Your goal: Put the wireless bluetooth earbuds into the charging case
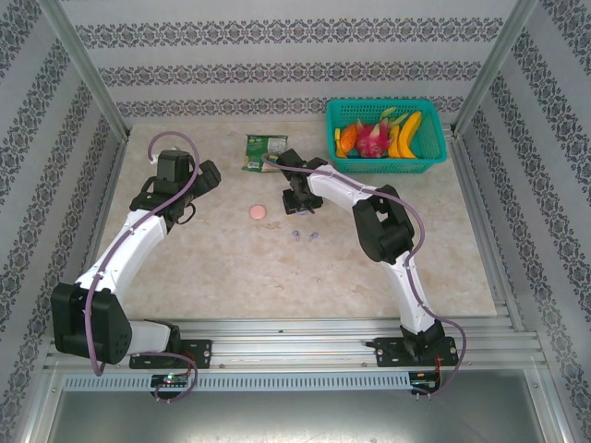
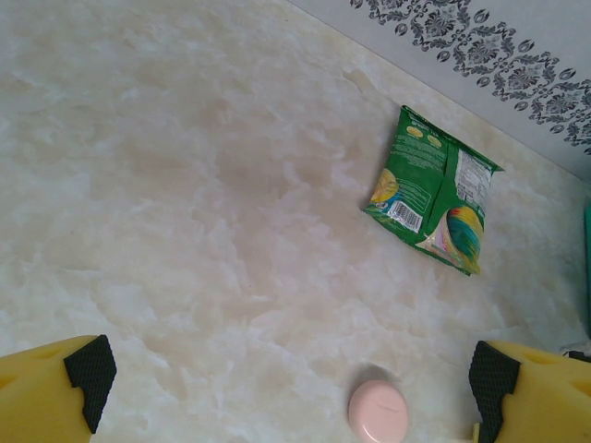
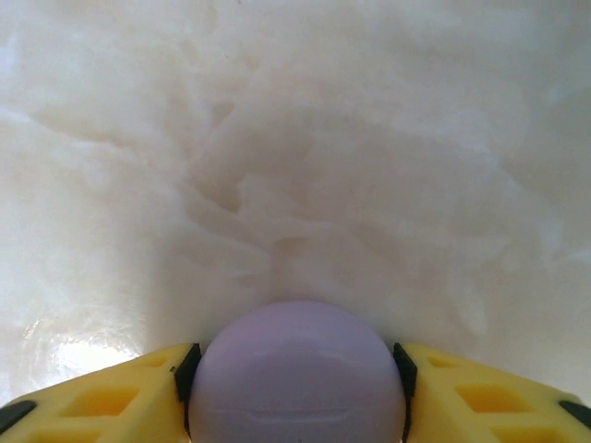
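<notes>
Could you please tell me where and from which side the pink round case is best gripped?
I'd take the pink round case across its curved rim, on two opposite edges, coming down from above. It lies flat on the table as a low disc, so only its sides give purchase.

The top camera sits high behind the arms, looking down and forward over the whole table (image 1: pixel 231 277), with the arm bases (image 1: pixel 166 355) at its bottom edge and the back wall (image 1: pixel 277 55) at the top. The left wrist camera hangs well above the surface, tilted toward that wall (a strip of it crosses the upper right corner); its fingers (image 2: pixel 83 378) frame the lower corners. It shares the bag (image 2: pixel 432 189) and pink case (image 2: pixel 379 413) with the top view, which shows the bag close to the back wall and the case near the table's middle. The right wrist camera looks down from very close, a lilac case (image 3: pixel 297 374) between its fingers at the bottom edge.
</notes>
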